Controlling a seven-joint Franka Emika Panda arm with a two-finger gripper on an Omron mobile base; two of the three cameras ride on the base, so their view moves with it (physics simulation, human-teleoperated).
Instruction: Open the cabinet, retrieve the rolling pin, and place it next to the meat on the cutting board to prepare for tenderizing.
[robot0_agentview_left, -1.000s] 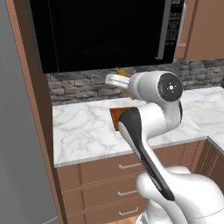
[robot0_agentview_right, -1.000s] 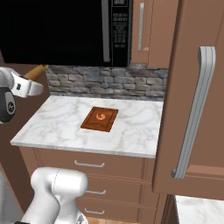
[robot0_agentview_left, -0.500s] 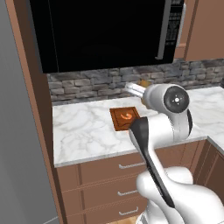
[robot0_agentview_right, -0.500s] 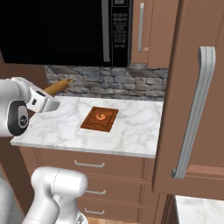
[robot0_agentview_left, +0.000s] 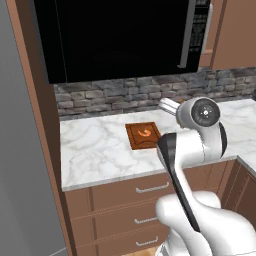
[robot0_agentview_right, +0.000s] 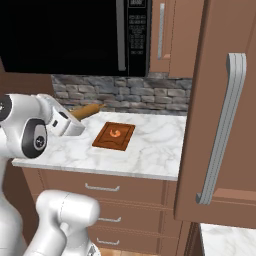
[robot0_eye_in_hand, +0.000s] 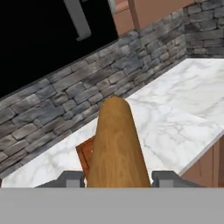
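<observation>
Hand view: we see the smooth tan rolling pin (robot0_eye_in_hand: 116, 144) pinched between our gripper (robot0_eye_in_hand: 117, 178) fingers, above the cutting board (robot0_agentview_right: 114, 136) bearing meat (robot0_agentview_right: 115, 132).

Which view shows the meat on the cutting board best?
The right base view: the meat lies in full sight on the cutting board, nothing in front. The left base view shows it too, with the arm close by its right. In the hand view the rolling pin covers most of the board.

No readable text; microwave (robot0_agentview_right: 75, 35) keypad (robot0_agentview_right: 136, 30) markings too small to make out.
</observation>
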